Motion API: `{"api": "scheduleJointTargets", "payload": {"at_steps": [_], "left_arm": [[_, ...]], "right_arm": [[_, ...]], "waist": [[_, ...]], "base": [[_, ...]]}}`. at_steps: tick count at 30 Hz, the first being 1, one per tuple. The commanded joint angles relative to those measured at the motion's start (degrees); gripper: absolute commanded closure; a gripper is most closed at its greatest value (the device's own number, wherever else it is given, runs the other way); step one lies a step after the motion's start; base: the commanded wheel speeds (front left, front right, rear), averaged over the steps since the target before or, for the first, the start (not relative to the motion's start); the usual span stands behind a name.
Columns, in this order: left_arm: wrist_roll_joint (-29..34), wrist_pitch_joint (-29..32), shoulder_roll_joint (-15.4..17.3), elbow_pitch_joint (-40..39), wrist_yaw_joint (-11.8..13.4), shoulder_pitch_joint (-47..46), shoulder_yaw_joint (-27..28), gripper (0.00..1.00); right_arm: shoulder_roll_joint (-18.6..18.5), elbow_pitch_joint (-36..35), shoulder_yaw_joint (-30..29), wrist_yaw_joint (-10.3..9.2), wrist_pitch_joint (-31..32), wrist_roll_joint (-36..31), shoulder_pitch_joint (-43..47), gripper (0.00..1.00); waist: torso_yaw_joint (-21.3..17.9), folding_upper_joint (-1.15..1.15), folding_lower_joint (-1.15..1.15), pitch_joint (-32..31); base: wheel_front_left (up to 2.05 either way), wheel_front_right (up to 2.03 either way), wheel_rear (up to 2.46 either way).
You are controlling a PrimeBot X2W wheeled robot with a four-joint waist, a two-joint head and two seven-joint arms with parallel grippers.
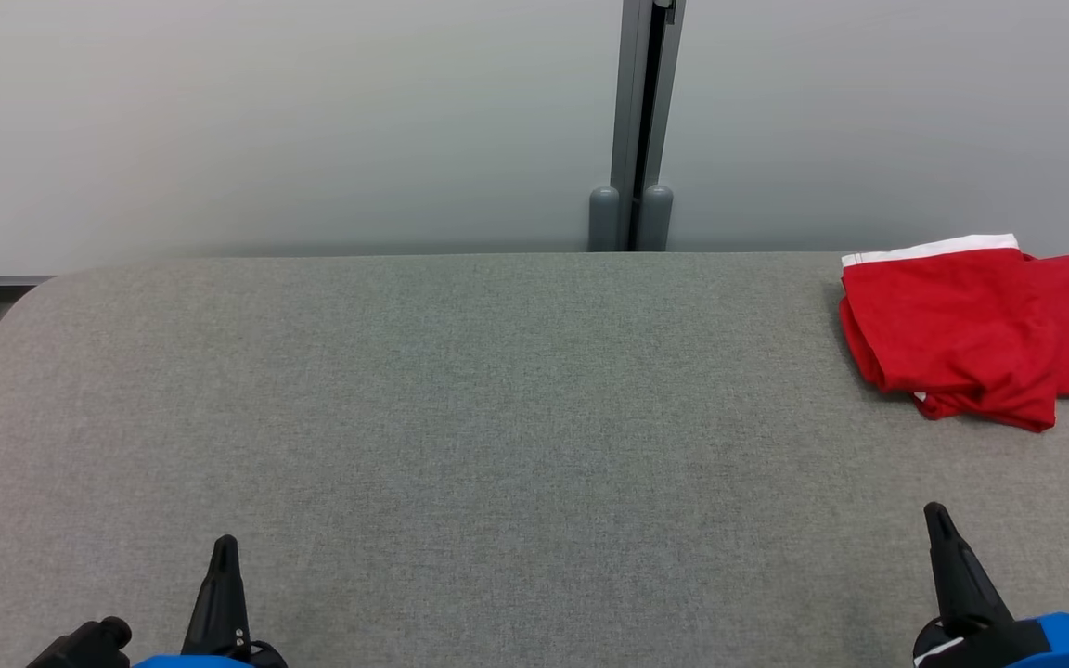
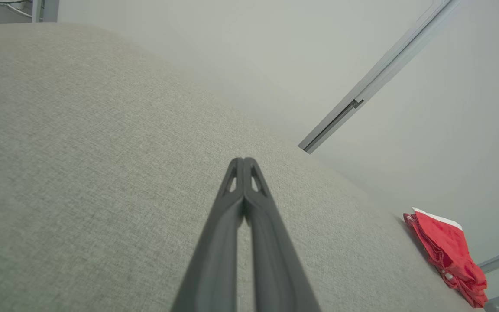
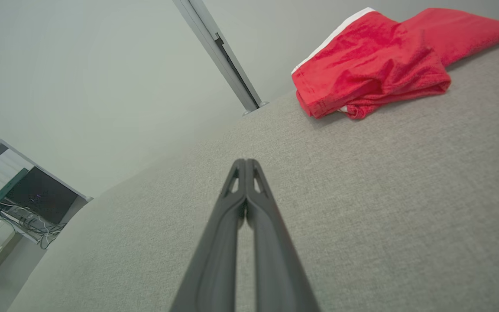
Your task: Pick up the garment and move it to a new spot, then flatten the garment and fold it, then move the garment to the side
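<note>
The garment [image 1: 971, 325] is red with a white band along its far edge. It lies loosely folded at the far right of the grey table [image 1: 460, 408]. The left wrist view has the garment [image 2: 446, 249] at its lower right, and the right wrist view has the garment [image 3: 375, 60] at its upper right. My left gripper [image 1: 224, 547] sits low at the near left, shut and empty, its tips pressed together [image 2: 244, 161]. My right gripper [image 1: 938, 515] is at the near right, also shut on nothing [image 3: 245, 162], well short of the garment.
A pale wall with a grey vertical post [image 1: 643, 121] stands behind the table. The table's rounded far-left corner [image 1: 52, 278] drops off to the floor. A dark screen and cables [image 3: 37, 199] sit beyond the left end.
</note>
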Motion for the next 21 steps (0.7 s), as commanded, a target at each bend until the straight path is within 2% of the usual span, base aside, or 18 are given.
{"api": "scheduleJointTargets", "payload": {"at_steps": [1, 21], "left_arm": [[-2.27, 0.51, 0.05, -0.88, -0.14, -1.99, 0.6, 1.0], [-16.23, 4.4, -0.35, -1.08, -0.25, -4.49, 2.31, 1.0]], "right_arm": [[-0.31, -0.36, -0.06, 0.01, 0.38, 2.49, -1.76, 1.0], [-0.41, 1.74, 0.02, 0.01, 2.03, 17.63, -4.36, 1.0]], "waist": [[-0.03, -0.01, 0.0, 0.01], [-0.43, -0.01, 0.0, 0.12]], "base": [[0.0, 0.0, 0.0], [0.0, 0.0, 0.0]]}}
